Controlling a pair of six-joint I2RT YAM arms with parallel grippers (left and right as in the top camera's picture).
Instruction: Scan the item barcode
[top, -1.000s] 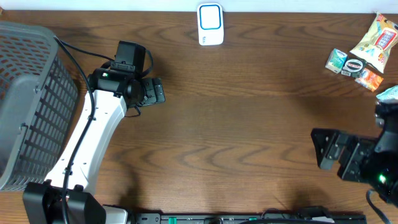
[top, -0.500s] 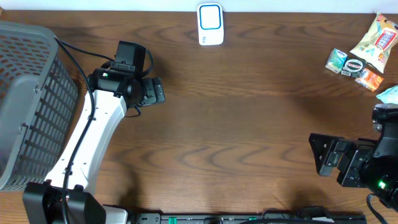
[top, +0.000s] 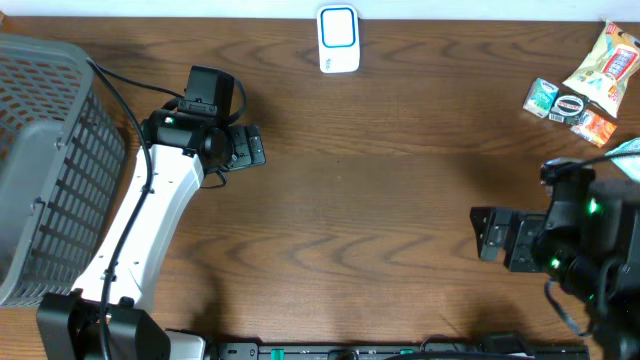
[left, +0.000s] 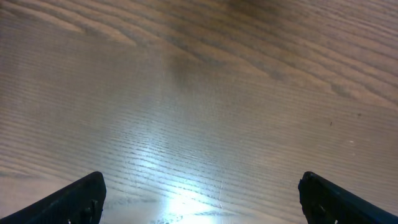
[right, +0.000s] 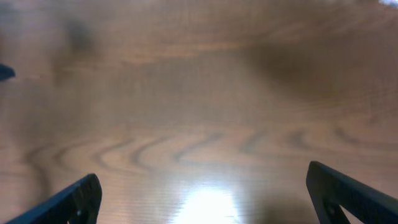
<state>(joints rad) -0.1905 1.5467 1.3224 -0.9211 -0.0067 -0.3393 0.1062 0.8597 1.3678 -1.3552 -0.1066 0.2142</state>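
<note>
Brown wood-grain table (top: 380, 190), grey slatted basket (top: 45, 160), white scanner (top: 339, 40) with blue outline, snack packets (top: 572, 104) seemingly yellow, teal, orange.

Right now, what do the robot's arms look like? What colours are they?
The left arm has a long white shell with black joints, a thin black cable running along it and a small green light. The right arm is chunky and black with green lights. The left gripper and right gripper are black, with blocky fingers.
</note>
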